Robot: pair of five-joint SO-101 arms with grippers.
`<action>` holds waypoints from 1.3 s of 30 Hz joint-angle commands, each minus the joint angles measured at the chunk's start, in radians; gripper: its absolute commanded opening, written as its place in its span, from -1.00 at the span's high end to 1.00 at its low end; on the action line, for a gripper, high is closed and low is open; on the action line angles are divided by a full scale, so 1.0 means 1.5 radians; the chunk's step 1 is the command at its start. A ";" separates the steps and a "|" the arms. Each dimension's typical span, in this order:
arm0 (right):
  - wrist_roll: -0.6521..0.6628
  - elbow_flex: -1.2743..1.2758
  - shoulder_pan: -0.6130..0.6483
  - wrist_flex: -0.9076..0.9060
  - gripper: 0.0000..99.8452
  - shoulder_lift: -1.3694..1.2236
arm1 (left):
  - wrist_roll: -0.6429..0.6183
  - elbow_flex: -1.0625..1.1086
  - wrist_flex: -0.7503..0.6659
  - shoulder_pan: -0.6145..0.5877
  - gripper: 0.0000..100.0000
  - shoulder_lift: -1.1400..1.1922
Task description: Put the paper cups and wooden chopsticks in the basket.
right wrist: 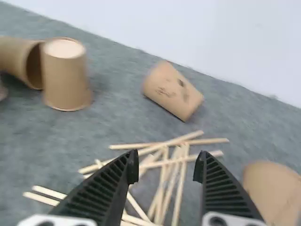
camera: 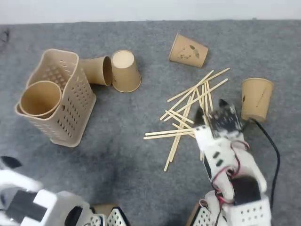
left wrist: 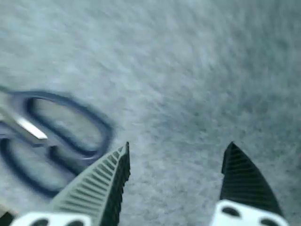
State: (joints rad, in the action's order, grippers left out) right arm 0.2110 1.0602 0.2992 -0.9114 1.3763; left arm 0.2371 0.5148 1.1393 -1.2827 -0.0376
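The right end effector [camera: 210, 108] hangs well above the near side of the heap of wooden chopsticks [camera: 193, 106], its two dark fingers spread apart with nothing between them. From the right wrist view the right end effector [right wrist: 167, 162] points over the chopsticks [right wrist: 164, 155]. Several sticks run through the gap between the fingertips, lying on the grey surface [camera: 117, 141] beyond and beneath them. Whether a fingertip touches a stick is not clear.

Five paper cups show from above.
- The cup in the basket [camera: 40, 99] sits in the opening of the beige basket [camera: 70, 108], which stands at the left, well apart from the right end effector.
- The sideways cup [camera: 96, 70] lies just beside the basket's far end, with its mouth against the upturned cup [camera: 125, 70], which stands base up.
- The printed cup [camera: 188, 50] lies on its side beyond the chopsticks.
- The right-hand cup [camera: 256, 99] rests just to the right of the right end effector, close to the heap's edge.

The right wrist view takes in the sideways cup [right wrist: 21, 61], the upturned cup [right wrist: 66, 75], the printed cup [right wrist: 171, 92] and part of the right-hand cup [right wrist: 273, 188].

The left arm [camera: 28, 202] sits at the near left corner. The left end effector [left wrist: 176, 165] is spread wide and empty over bare surface. Blue-handled scissors [left wrist: 51, 136] lie just beside one finger, and no cup or chopstick is near it.
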 commanded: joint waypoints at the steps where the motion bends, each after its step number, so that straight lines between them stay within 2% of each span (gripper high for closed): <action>1: 0.006 -0.208 0.051 0.002 0.59 -0.246 | 0.009 0.048 -0.052 0.031 0.40 -0.023; 8: 0.007 -0.574 0.078 -0.002 0.60 -0.667 | -0.025 0.101 -0.107 0.056 0.40 -0.023; 12: 0.007 -0.788 0.079 -0.054 0.86 -0.885 | -0.030 0.146 -0.125 0.056 0.40 -0.023; 14: 0.007 -0.910 0.091 -0.105 0.92 -0.981 | -0.030 0.168 -0.125 0.056 0.40 -0.023; 20: 0.014 -1.258 0.162 -0.274 0.65 -1.238 | -0.009 0.190 -0.125 0.049 0.40 -0.023; 23: 0.068 -1.390 0.207 -0.312 0.61 -1.343 | -0.005 0.197 -0.126 0.051 0.40 -0.023; 25: 0.134 -1.474 0.226 -0.310 0.61 -1.408 | -0.005 0.198 -0.126 0.054 0.40 -0.023; 27: 0.184 -1.549 0.235 -0.280 0.61 -1.472 | -0.005 0.199 -0.126 0.055 0.40 -0.023; 29: 0.192 -1.614 0.236 -0.246 0.64 -1.536 | -0.002 0.200 -0.126 0.055 0.40 -0.023; 34: 0.192 -1.723 0.205 -0.194 0.97 -1.669 | -0.002 0.200 -0.126 0.061 0.40 -0.023; 39: 0.193 -1.773 0.190 -0.261 0.90 -1.726 | -0.002 0.201 -0.126 0.094 0.40 -0.021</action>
State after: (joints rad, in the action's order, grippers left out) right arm 0.4887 -1.5451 0.6229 -1.2459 -1.1999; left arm 0.2217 0.8078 0.9628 -1.1784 -0.0391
